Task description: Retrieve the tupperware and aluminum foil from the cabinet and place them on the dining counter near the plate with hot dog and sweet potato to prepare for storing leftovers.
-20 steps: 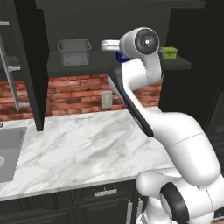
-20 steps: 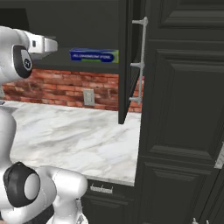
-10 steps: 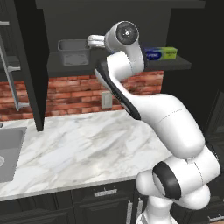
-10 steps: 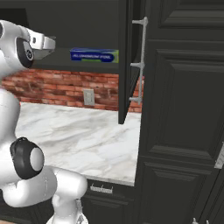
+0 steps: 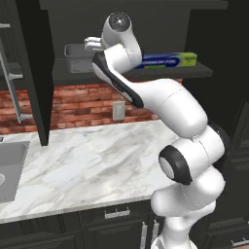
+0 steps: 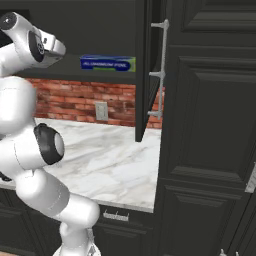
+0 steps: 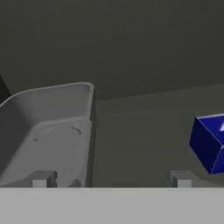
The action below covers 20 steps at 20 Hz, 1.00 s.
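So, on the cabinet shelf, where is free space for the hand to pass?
Bare shelf lies between the tupperware and the aluminum foil; the open gripper faces that gap. The tupperware side is tighter, beside one finger.

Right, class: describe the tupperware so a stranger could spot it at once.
Find the open black cabinet above the marble counter. On its shelf, left of the long blue aluminum foil box, sits the tupperware: a lidless grey tub, the only open, colourless container there.
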{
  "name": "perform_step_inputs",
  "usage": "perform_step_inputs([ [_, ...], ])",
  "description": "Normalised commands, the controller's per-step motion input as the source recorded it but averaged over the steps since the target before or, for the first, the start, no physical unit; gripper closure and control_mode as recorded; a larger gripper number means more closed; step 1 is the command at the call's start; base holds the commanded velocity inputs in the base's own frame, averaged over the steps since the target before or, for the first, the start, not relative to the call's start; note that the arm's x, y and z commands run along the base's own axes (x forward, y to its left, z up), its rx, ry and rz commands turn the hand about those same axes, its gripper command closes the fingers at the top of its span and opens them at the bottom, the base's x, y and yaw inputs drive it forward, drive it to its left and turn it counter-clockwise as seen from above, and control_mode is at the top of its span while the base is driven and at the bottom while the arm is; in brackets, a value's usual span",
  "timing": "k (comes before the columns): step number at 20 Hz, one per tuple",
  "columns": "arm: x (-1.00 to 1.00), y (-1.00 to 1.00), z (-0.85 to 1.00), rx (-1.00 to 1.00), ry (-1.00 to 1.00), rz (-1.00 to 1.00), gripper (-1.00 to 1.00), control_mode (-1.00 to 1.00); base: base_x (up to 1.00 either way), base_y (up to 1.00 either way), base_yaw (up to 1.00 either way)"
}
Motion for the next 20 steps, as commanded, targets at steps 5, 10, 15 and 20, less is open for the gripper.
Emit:
perform_step_inputs([
  [5, 0.72, 0.27, -0.27, 0.00, 0.09, 0.00, -1.00, -1.00, 0.00, 0.00, 0.00],
  [10, 0.54, 0.20, -0.40, 0.00, 0.00, 0.00, -1.00, -1.00, 0.00, 0.00, 0.00],
  [15, 0.34, 0.19, -0.62, 0.00, 0.00, 0.00, 1.00, -1.00, 0.00, 0.00, 0.00],
  [20, 0.08, 0.05, -0.64, -0.01, -0.03, -0.07, 1.00, -1.00, 0.00, 0.00, 0.00],
])
